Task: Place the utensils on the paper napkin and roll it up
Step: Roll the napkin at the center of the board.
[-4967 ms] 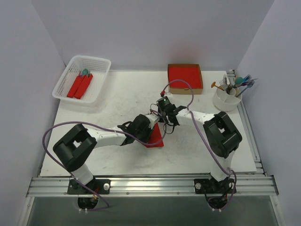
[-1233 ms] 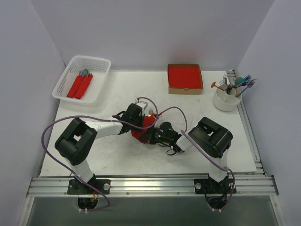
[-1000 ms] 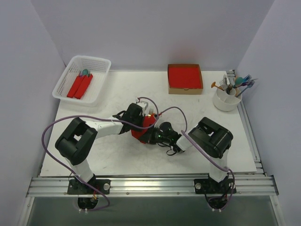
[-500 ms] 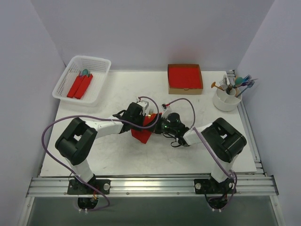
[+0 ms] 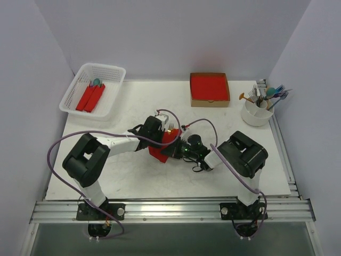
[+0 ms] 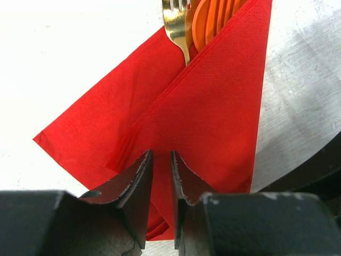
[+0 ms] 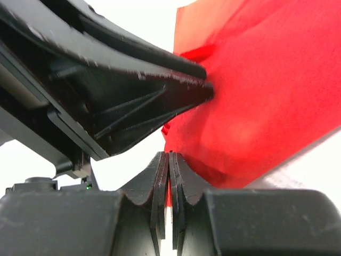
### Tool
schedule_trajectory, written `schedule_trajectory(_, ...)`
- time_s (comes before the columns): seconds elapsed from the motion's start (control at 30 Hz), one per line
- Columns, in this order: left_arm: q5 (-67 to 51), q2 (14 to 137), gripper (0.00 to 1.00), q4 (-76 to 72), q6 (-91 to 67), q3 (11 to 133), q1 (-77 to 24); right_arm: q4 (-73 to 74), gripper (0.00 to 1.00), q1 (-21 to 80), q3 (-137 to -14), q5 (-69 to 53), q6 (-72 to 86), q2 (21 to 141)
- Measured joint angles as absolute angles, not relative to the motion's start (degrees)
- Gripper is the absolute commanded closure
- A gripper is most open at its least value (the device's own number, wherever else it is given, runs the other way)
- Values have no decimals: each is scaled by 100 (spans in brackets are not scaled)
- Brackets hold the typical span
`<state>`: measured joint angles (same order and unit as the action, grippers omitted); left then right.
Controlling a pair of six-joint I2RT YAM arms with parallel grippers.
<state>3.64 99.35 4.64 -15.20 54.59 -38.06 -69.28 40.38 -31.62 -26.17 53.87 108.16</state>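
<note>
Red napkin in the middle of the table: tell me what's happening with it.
Both arms are working on the paper napkin, which lies folded on the table with a fork and orange utensils poking out of one end. The left gripper rests its tips on the fold, jaws slightly apart. The right gripper is shut, apparently pinching the napkin's edge. It is not rolled yet.

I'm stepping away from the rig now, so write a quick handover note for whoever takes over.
Left gripper: jaws nearly together on the napkin, grip unclear.
Right gripper: shut on the napkin's edge.
Fork and orange utensil lie inside the napkin, mid table, heads poking out.
Done: utensils placed, one flap folded over.
To do: finish rolling.
</note>
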Motion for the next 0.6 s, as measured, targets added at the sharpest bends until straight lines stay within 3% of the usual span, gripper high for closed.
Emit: schedule_trajectory(0.6, 364, 9935, 72, 521, -1483, 5478, -3806, -7223, 96, 4364, -3087, -2318, 5505, 11048)
